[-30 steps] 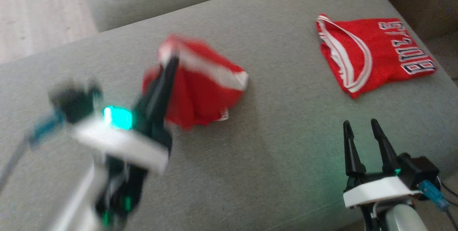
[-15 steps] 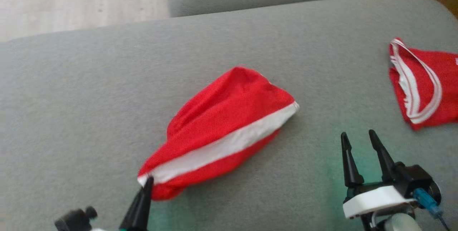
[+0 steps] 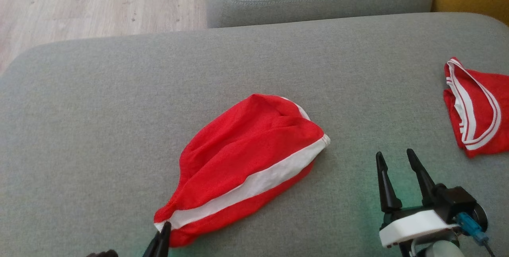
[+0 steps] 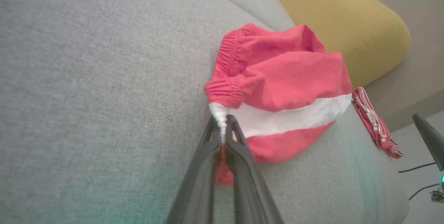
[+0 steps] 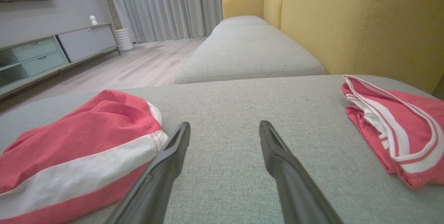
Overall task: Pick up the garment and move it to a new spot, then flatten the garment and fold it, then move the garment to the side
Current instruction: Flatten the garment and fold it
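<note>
Left gripper [image 4: 222, 128] clenched on the red shorts [image 4: 284, 78], pinching a small bunch of gathered white elastic where the side stripe meets the waistband, at the corner nearest the robot. Shorts lie about mid-seat on the grey sofa cushion [image 3: 99, 110], crumpled: the red cloth is humped and the white stripe runs diagonally away toward the right. Right gripper [image 3: 393, 157] released, jaws spread wide, nothing between them, near the shorts' far corner but not touching. A second red-and-white garment [image 3: 477, 110] sits well apart at the cushion's right edge, folded flat. Judgement: the move to a new spot looks nearly complete, with the garment down on open cushion and the pinch not yet let go. Flattening, folding and shifting aside are all left to do, which is most of the task.
</note>
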Robot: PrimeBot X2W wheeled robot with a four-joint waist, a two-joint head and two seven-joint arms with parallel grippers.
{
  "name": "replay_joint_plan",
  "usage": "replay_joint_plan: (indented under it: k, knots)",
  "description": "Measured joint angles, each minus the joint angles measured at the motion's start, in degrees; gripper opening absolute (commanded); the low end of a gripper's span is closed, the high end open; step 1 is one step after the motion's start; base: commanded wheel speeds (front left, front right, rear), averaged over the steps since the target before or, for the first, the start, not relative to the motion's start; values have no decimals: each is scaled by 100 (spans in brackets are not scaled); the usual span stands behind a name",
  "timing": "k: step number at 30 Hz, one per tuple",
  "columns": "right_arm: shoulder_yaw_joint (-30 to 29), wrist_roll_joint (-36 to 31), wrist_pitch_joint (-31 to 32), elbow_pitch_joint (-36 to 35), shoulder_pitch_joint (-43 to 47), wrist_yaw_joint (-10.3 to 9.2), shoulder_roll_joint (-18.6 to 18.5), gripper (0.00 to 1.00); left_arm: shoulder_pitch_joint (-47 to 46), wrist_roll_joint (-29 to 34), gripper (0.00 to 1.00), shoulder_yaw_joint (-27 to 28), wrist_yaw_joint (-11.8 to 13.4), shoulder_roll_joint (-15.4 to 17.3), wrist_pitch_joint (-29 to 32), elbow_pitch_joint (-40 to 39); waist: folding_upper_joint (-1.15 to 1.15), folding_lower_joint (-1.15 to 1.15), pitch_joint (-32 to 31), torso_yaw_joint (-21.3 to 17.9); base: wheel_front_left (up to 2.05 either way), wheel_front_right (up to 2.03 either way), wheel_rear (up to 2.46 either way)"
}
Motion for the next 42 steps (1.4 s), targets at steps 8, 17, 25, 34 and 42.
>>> replay_joint_plan:
  k: [8,17,25,34,42]
  knots:
    - [-27,1,0,-7,38,0,0,100,134,-309,100,166,0,45,-5,-250,0,0,-3,-126,0,0,0]
    - [-49,1,0,-4,91,0,0,100,170,-778,100,51,0,369,-5,-460,0,0,-38,-183,0,0,0]
    - [-41,2,0,3,91,0,0,100,147,-1015,51,-444,0,595,185,-318,0,0,-123,-184,0,0,0]
    - [-47,0,0,20,154,0,0,100,-96,-679,0,-1006,0,865,101,-591,0,0,-211,-117,0,0,0]
    - [-74,0,0,23,237,0,1,100,193,-87,0,-1573,-1,1104,77,-746,0,0,-291,-119,0,0,0]
